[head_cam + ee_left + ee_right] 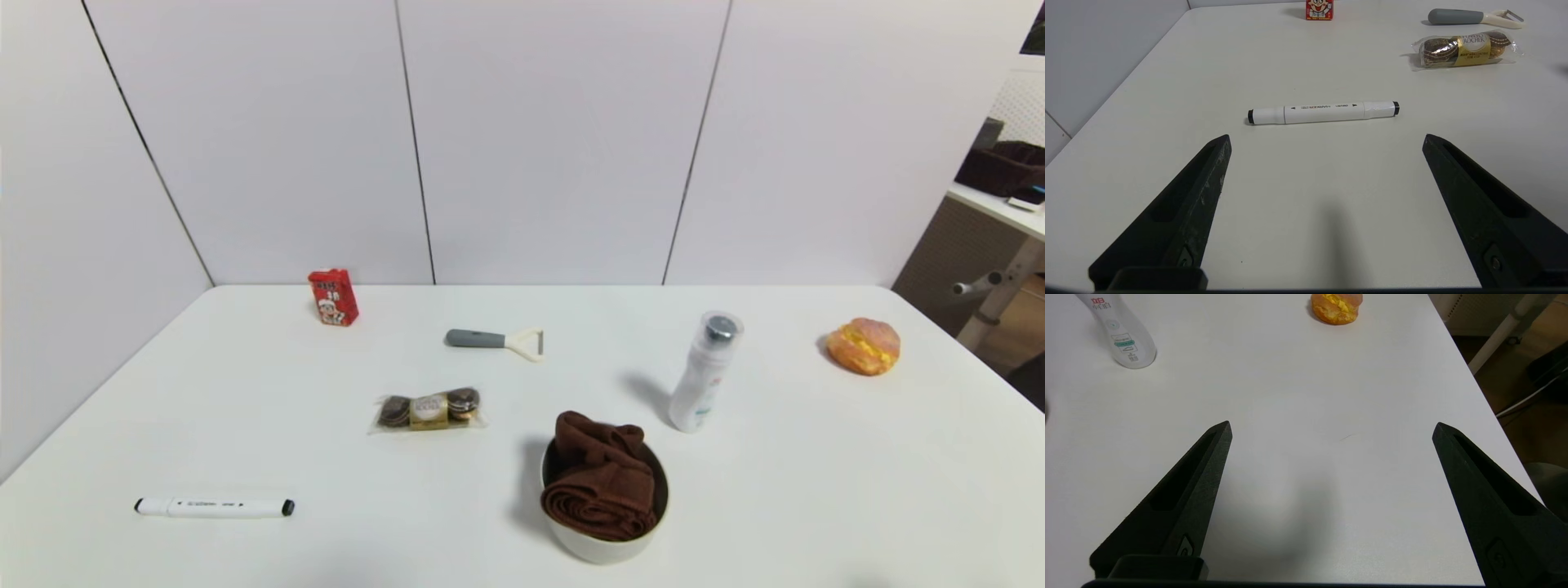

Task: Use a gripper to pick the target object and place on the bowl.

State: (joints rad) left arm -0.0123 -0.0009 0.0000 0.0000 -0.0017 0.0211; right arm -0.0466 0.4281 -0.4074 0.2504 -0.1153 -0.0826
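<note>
The dark brown towel lies folded inside the off-white bowl at the front middle of the table, and a fold hangs over the far rim. Neither gripper shows in the head view. My left gripper is open and empty over bare table, short of the white marker. My right gripper is open and empty over bare table near the right edge. The towel and bowl do not show in either wrist view.
On the table stand a white spray bottle, an orange-yellow bun, a peeler, a chocolate pack, a red carton and the marker. The table's right edge drops off beside my right gripper.
</note>
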